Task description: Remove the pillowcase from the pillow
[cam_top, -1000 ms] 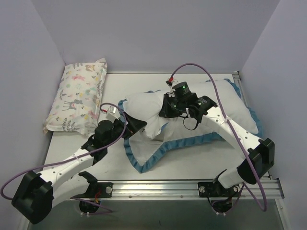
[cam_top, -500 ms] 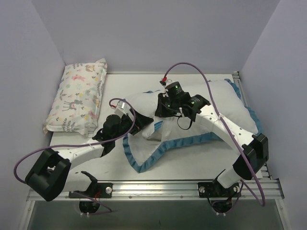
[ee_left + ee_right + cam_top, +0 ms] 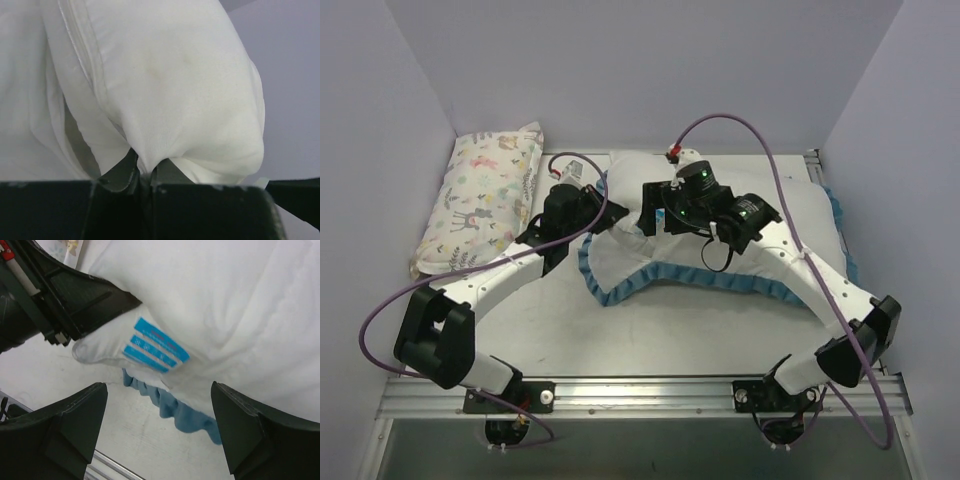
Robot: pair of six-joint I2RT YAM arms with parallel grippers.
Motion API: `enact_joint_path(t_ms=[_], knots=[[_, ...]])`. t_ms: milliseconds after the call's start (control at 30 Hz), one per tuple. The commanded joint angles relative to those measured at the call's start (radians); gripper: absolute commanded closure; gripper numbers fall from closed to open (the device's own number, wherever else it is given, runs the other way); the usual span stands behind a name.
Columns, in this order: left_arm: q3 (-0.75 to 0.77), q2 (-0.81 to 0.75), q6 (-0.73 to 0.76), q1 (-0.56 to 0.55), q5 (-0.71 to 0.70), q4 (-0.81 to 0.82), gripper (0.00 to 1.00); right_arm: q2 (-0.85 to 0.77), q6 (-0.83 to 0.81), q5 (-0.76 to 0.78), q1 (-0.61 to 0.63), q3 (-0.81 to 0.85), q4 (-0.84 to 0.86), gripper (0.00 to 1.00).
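**Fig.** Case removal, mid-pull; top + wrist views.

**Risks.**
- (a) L gripper (image 3: 145, 174) has only a thin pinch of cloth at the pillow (image 3: 190, 100) corner. If the cover drags, that fold prob. slips out.
- (b) R gripper (image 3: 157, 390) holds nothing, so the pillowcase (image 3: 615, 272) is not anchored. A pull by the L arm may haul pillow + case together across the surface (image 3: 700, 330) w/o separating them.
- (c) Top view does not show how much of the pillow's R part sits inside the case. Cloth bunching at the opening could jam it.
- (d) Animal-print pillow (image 3: 485, 200) lies near the L arm, and a wide swing could knock it.

**Gripper state.**
- L: clamped on white pillow fabric, no gap visible (L wrist view).
- R: spread wide, fingers (image 3: 65, 435) well apart. It hovers over the pillow end w/ the blue label (image 3: 156, 346), blue trim (image 3: 186, 416) beneath. It appears to touch neither. In this view the L gripper shows upper L, pinching the same corner.

**Location.** Pillow lies centre-rear on the surface, L end bare and held by the L gripper. The case, white inside showing, spreads toward the near side and R.
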Motion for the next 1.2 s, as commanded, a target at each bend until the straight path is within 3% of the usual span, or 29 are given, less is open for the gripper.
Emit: enact_joint_path(t_ms=[0, 200, 367, 433, 467, 500, 533, 600, 833, 933, 1100, 1167], knots=[[0.104, -0.042, 0.085, 0.026, -0.131, -0.102, 1.00, -0.130, -0.019, 0.163, 0.003, -0.023, -0.097, 0.13], [0.137, -0.048, 0.109, 0.027, -0.142, -0.154, 1.00, -0.157, -0.001, 0.276, -0.057, -0.125, -0.098, 0.12], [0.157, -0.065, 0.131, 0.027, -0.132, -0.159, 1.00, 0.007, -0.010, 0.262, -0.083, -0.015, -0.085, 0.16], [0.170, -0.074, 0.140, 0.030, -0.133, -0.179, 1.00, 0.057, -0.010, 0.263, -0.094, 0.008, -0.088, 0.28], [0.183, -0.078, 0.145, 0.037, -0.133, -0.184, 1.00, 0.060, -0.005, 0.254, -0.108, -0.001, -0.086, 0.39], [0.186, -0.084, 0.148, 0.043, -0.135, -0.184, 1.00, 0.055, 0.001, 0.256, -0.133, -0.014, -0.086, 0.69], [0.186, -0.092, 0.151, 0.064, -0.136, -0.226, 1.00, 0.046, 0.008, 0.262, -0.150, -0.039, -0.086, 0.82], [0.187, -0.117, 0.149, 0.099, -0.125, -0.237, 1.00, -0.001, 0.012, 0.280, -0.208, -0.119, -0.080, 1.00], [0.285, -0.176, 0.151, 0.311, -0.055, -0.329, 1.00, -0.146, 0.019, 0.227, -0.402, -0.260, -0.046, 1.00], [0.333, -0.204, 0.126, 0.453, -0.015, -0.380, 1.00, -0.150, 0.018, 0.220, -0.463, -0.280, -0.045, 1.00], [0.312, -0.264, 0.063, 0.738, 0.049, -0.441, 1.00, -0.164, 0.033, 0.168, -0.588, -0.338, -0.008, 1.00], [0.254, -0.295, 0.030, 0.767, 0.106, -0.426, 1.00, -0.172, 0.041, 0.139, -0.608, -0.350, 0.009, 1.00]])
